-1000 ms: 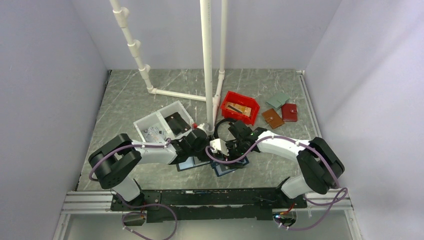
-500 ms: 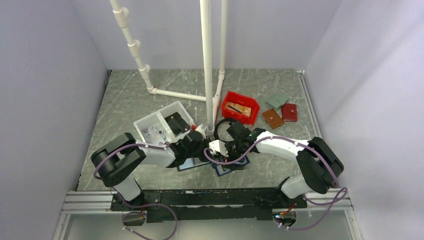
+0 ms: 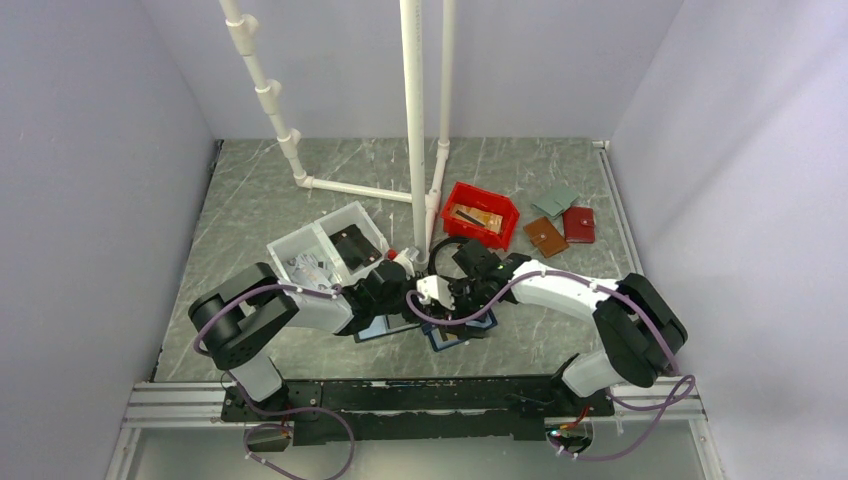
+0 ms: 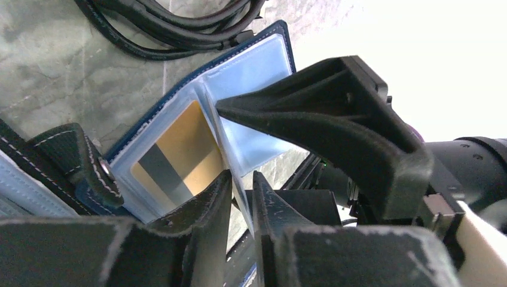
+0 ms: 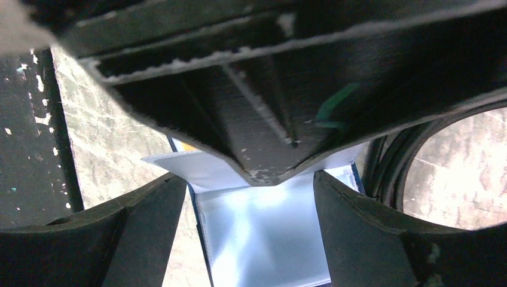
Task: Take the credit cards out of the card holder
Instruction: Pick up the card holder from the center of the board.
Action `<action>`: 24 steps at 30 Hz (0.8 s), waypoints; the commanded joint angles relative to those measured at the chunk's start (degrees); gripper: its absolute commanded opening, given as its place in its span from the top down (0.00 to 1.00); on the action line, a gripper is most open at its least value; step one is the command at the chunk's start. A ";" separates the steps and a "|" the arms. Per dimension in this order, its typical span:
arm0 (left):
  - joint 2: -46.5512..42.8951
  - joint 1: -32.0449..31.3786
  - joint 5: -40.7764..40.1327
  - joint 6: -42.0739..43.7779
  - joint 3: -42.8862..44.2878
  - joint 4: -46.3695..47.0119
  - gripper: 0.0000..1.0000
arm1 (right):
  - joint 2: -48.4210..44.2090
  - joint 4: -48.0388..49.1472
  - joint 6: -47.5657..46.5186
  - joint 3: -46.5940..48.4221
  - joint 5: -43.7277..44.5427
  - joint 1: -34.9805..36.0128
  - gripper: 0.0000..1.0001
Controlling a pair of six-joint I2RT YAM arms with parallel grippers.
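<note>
The card holder (image 4: 263,66) lies open on the table, navy outside with light-blue clear sleeves. A gold-orange credit card (image 4: 179,149) with a black stripe sits in one sleeve. My left gripper (image 4: 242,176) is shut on a thin sleeve leaf and holds it upright. My right gripper (image 5: 245,179) is open, its fingers on either side of the flat sleeve of the card holder (image 5: 263,239); one finger (image 4: 335,113) reaches in beside the lifted leaf. In the top view the left gripper (image 3: 400,290) and right gripper (image 3: 455,298) meet over the card holder (image 3: 452,338).
A black-edged folio (image 3: 383,328) lies just left of the card holder. A black cable loop (image 3: 445,250) lies behind it. A white divided tray (image 3: 325,250), a red bin (image 3: 480,215), PVC pipes (image 3: 413,150), and brown (image 3: 546,237) and red (image 3: 579,224) wallets stand further back.
The left arm has shifted a little to the right and the right gripper has stayed in place. The grip on the sleeve leaf has tightened.
</note>
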 commanded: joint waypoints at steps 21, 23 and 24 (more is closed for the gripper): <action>1.06 0.58 3.50 2.08 2.33 3.85 0.66 | 2.81 -13.15 2.22 9.36 -25.65 -14.11 0.17; 1.27 0.59 3.52 2.28 2.53 3.99 0.66 | 4.33 -13.88 2.95 9.97 -26.08 -14.16 0.18; 1.50 0.67 3.67 2.35 2.76 4.11 0.65 | 5.01 -14.29 3.18 10.31 -26.27 -14.16 0.17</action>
